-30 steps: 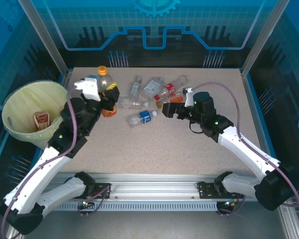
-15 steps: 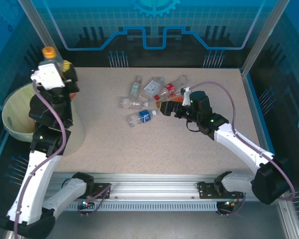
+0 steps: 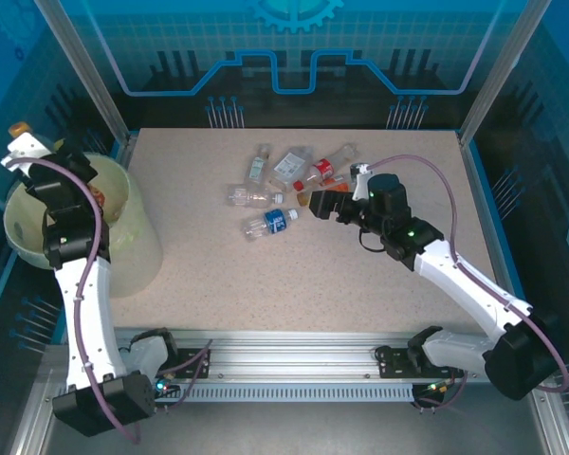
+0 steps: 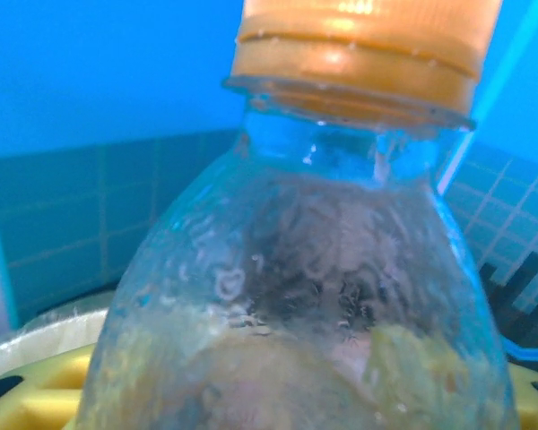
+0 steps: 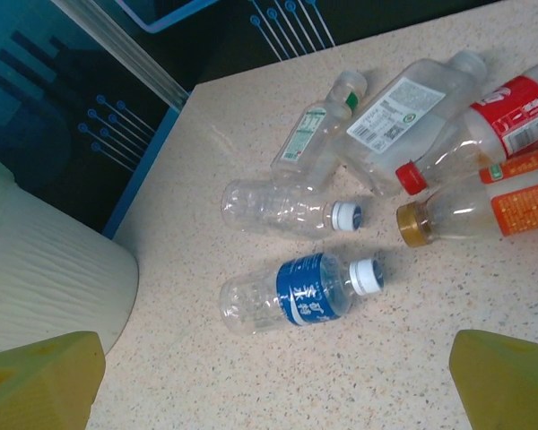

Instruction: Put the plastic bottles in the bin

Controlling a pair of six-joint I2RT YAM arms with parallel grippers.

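Top external view: a speckled beige worktop (image 3: 294, 275) carries the scene, with the pale yellow-green bin (image 3: 137, 251) standing at its left edge. The left hand (image 3: 62, 175) is raised over the bin's mouth with an orange-capped bottle (image 4: 296, 269) lying across it. The left wrist camera looks straight onto that bottle's clear shoulder and cap, the bin's rim just below. Whether the fingers are clamped on the bottle or loosened cannot be told.

The right hand (image 5: 278, 385) is held well above the middle of the worktop. Its yellow fingertips (image 5: 40, 381) are spread wide with nothing between them, near a loose cluster of six plastic bottles lying on their sides. At the front left of the cluster, a blue-labelled bottle (image 5: 296, 294) with a white cap lies alone. Just beyond it is a bare clear bottle (image 5: 282, 208), also white-capped. Behind those, a small green-labelled bottle (image 5: 314, 134) touches a flat clear bottle (image 5: 399, 112) bearing a white label. To the right, a red-labelled bottle (image 5: 511, 116) with a red cap lies beside an orange-labelled bottle (image 5: 502, 202) with a gold cap.
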